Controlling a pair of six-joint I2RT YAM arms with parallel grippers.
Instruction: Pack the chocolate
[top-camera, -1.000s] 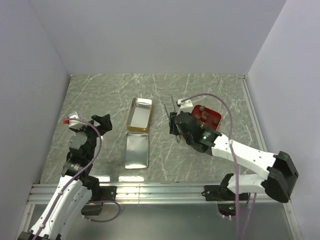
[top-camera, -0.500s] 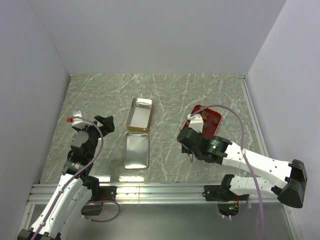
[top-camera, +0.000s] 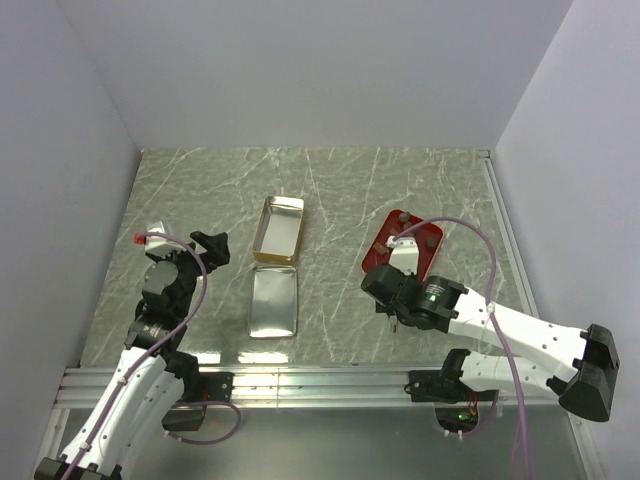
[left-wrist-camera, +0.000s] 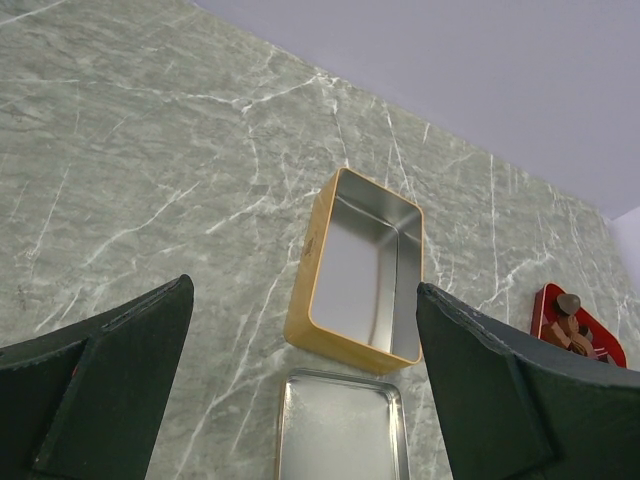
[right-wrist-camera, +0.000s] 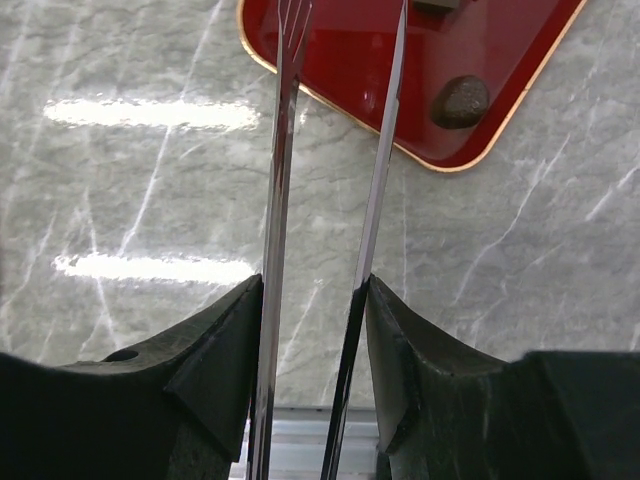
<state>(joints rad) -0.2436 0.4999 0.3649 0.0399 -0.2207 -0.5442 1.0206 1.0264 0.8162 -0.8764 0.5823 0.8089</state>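
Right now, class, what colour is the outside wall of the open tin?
The tin has a golden-yellow outside wall, clearest in the left wrist view.

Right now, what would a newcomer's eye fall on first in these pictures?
The bright red tray, right of centre on the grey table, carries small brown chocolate pieces. The right end effector grips long metal tweezers whose tips reach over the tray's edge. At centre lies an open gold tin, its lid just nearer.

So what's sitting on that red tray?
Small brown chocolate chunks lie on the red tray. The right gripper, holding tweezers, covers part of it from above, so I can't count them all.
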